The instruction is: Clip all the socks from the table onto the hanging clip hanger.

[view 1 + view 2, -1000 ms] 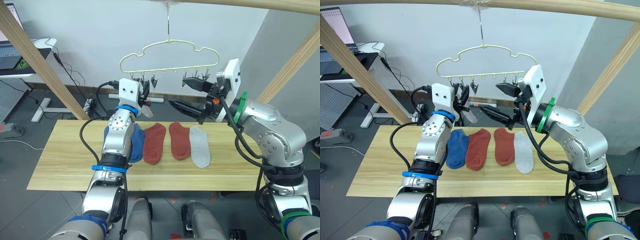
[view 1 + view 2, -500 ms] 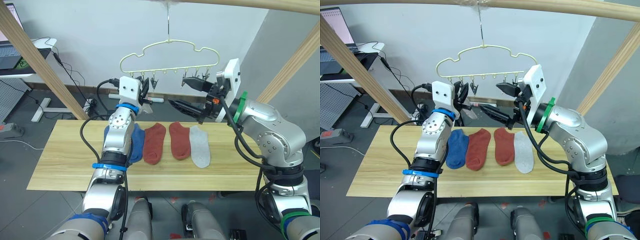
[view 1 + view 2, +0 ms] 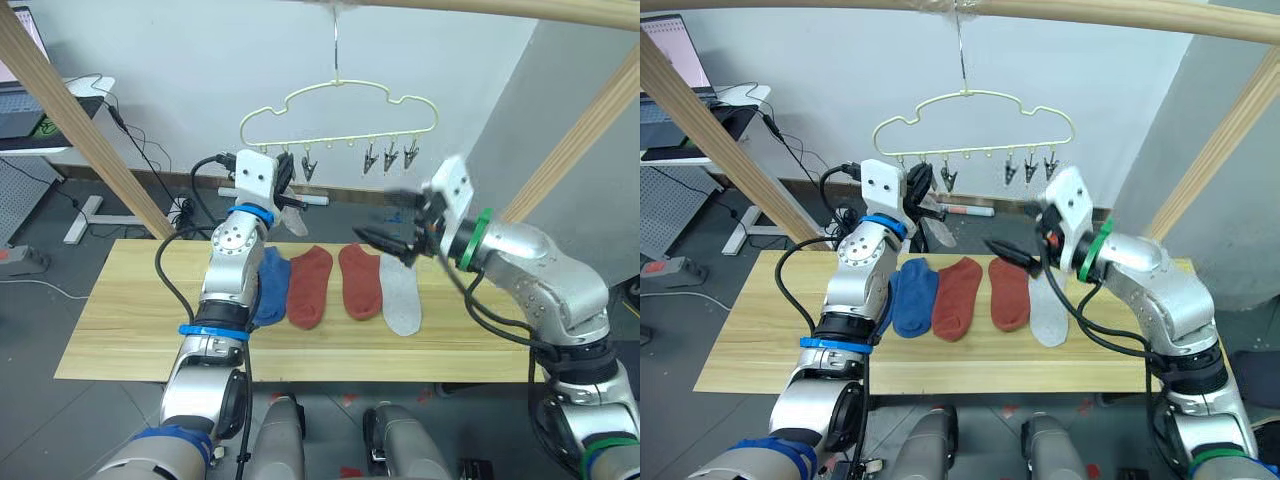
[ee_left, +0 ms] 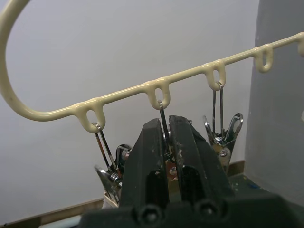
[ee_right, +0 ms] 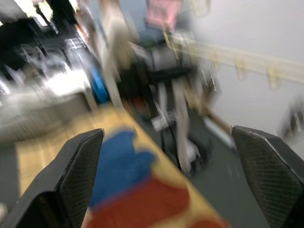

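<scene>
Five socks are lying side by side on the table: two blue socks, two rust-red socks, grey sock. A sixth, pale sock is hanging by the left gripper, at 9 o'clock under the clip hanger. Left fingers are pressed together about a clip's wire. Right gripper is spreading wide, empty, above the grey sock. Advice: keep the fabric seated in the clip before letting go; steady the hanger.
</scene>
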### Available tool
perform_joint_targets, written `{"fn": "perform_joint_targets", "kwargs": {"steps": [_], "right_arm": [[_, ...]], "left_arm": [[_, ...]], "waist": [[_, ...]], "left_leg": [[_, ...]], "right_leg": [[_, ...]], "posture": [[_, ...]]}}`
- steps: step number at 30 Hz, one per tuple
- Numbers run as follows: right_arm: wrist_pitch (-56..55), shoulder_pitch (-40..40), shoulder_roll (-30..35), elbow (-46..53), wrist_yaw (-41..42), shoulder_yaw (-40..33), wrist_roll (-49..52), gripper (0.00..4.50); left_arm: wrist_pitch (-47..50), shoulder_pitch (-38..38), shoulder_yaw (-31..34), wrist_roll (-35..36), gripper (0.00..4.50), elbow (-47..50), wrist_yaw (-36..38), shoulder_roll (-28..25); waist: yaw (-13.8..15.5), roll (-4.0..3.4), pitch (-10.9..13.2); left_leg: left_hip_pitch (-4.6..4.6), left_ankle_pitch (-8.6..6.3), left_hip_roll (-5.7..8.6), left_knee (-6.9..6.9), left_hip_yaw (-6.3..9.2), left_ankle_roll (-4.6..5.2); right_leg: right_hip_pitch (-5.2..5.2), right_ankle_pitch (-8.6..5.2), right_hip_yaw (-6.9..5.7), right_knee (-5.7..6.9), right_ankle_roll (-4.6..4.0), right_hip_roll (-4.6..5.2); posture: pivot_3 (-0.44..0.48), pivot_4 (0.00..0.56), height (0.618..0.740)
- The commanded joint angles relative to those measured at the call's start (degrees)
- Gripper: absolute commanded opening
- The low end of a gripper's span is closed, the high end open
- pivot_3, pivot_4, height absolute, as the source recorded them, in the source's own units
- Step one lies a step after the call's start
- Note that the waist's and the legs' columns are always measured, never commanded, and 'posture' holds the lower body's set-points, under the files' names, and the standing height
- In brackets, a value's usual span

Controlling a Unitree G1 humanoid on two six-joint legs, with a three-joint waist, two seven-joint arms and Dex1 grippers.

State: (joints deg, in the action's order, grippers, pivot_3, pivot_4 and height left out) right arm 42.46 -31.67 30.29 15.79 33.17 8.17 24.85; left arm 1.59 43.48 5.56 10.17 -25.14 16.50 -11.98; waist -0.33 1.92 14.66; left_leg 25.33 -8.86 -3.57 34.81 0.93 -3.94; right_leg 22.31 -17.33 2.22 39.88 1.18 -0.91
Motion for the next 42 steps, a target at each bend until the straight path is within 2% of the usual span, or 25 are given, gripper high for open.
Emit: {"fn": "perform_joint_targets", "kwargs": {"steps": [1, 5, 12, 15, 19, 25, 29, 38, 39, 42], "right_arm": [[-9.6, 1.5, 0.1, -11.9, 0.4, 6.6, -10.4, 4.5], [-18.3, -1.9, -2.5, -30.8, 1.9, 11.9, -18.5, 4.5], [-30.5, -9.3, -7.5, -55.9, 2.1, 13.1, -26.1, 4.5], [-34.0, -11.1, -9.1, -62.3, 2.4, 12.5, -27.8, 4.5], [-32.7, -12.2, -12.1, -68.4, 4.2, 9.3, -26.0, 4.5], [-31.8, -11.1, -12.6, -70.8, 6.9, 7.8, -27.4, 4.5], [-33.1, -9.3, -11.3, -69.1, 8.3, 8.5, -29.4, 3.29], [-32.9, -2.3, -8.0, -59.3, 10.3, 7.7, -30.5, 0.16], [-32.4, -1.5, -7.7, -57.2, 10.4, 7.2, -30.1, 0.02], [-30.6, 1.8, -6.0, -47.8, 11.0, 5.2, -28.3, 0.02]], "left_arm": [[7.6, -0.1, 0.4, 3.0, 0.01, 5.2, 3.3, -1.6], [11.4, -1.6, 0.7, 4.1, 0.01, 8.3, 5.3, -3.7], [15.3, -4.3, 0.9, 5.2, 0.01, 12.9, 5.7, -4.7], [16.3, -5.9, 0.5, 5.1, 0.01, 14.8, 5.7, -4.8], [17.5, -6.6, 0.7, 5.4, 0.01, 16.3, 5.9, -5.3], [18.5, -6.4, 0.9, 5.5, 0.01, 17.0, 6.0, -5.6], [18.6, -6.4, 0.9, 5.5, 0.0, 17.1, 5.9, -5.6], [19.0, -6.1, 0.9, 6.2, 0.0, 16.6, 6.2, -5.3], [19.4, -6.1, 1.0, 6.5, 0.0, 16.5, 6.3, -5.3], [22.9, -6.0, 1.7, 9.1, 0.0, 16.9, 7.0, -5.0]], "waist": [[-0.2, 0.0, 0.0], [-1.4, 0.0, 0.0], [-1.4, 0.0, 0.0], [-1.3, 0.0, 0.0], [-1.4, 0.0, 0.0], [-1.4, -0.01, 0.0], [-1.3, -0.01, 0.0], [-1.2, -0.02, 0.0], [-1.2, -0.02, 0.0], [-1.1, -0.02, 0.0]], "left_leg": [[-0.03, 0.0, 0.0, 0.0, 0.0, 0.0], [-0.07, 0.0, 0.0, -0.02, -0.03, 0.0], [-0.14, 0.01, -0.02, -0.04, -0.08, -0.01], [-0.14, 0.0, 0.0, -0.05, -0.09, -0.01], [-0.19, 0.0, -0.04, -0.08, -0.09, -0.01], [-0.38, 0.0, -0.03, -0.11, -0.1, -0.01], [-0.39, 0.0, -0.02, -0.11, -0.1, -0.01], [-0.43, 0.0, -0.02, -0.11, -0.09, -0.01], [-0.43, 0.0, -0.01, -0.11, -0.09, -0.01], [-0.43, 0.0, -0.01, -0.11, -0.09, -0.01]], "right_leg": [[0.0, -0.02, 0.01, 0.01, 0.04, -0.01], [0.0, -0.03, 0.05, 0.04, 0.05, -0.02], [-0.01, 0.02, 0.09, 0.07, -0.03, -0.02], [-0.02, 0.02, 0.1, 0.04, -0.03, 0.0], [-0.03, 0.02, 0.1, 0.06, -0.05, 0.0], [-0.21, 0.02, 0.12, 0.09, -0.04, -0.01], [-0.22, 0.01, 0.13, 0.09, -0.03, 0.0], [-0.27, -0.01, 0.14, 0.08, 0.02, 0.0], [-0.27, -0.02, 0.14, 0.08, 0.03, 0.0], [-0.28, -0.02, 0.13, 0.08, 0.04, 0.0]], "posture": [[0.01, 0.216, 0.74], [0.016, 0.219, 0.74], [0.041, 0.224, 0.74], [0.052, 0.227, 0.74], [0.064, 0.23, 0.74], [0.071, 0.228, 0.74], [0.073, 0.227, 0.74], [0.066, 0.226, 0.74], [0.066, 0.226, 0.74], [0.065, 0.225, 0.74]]}}
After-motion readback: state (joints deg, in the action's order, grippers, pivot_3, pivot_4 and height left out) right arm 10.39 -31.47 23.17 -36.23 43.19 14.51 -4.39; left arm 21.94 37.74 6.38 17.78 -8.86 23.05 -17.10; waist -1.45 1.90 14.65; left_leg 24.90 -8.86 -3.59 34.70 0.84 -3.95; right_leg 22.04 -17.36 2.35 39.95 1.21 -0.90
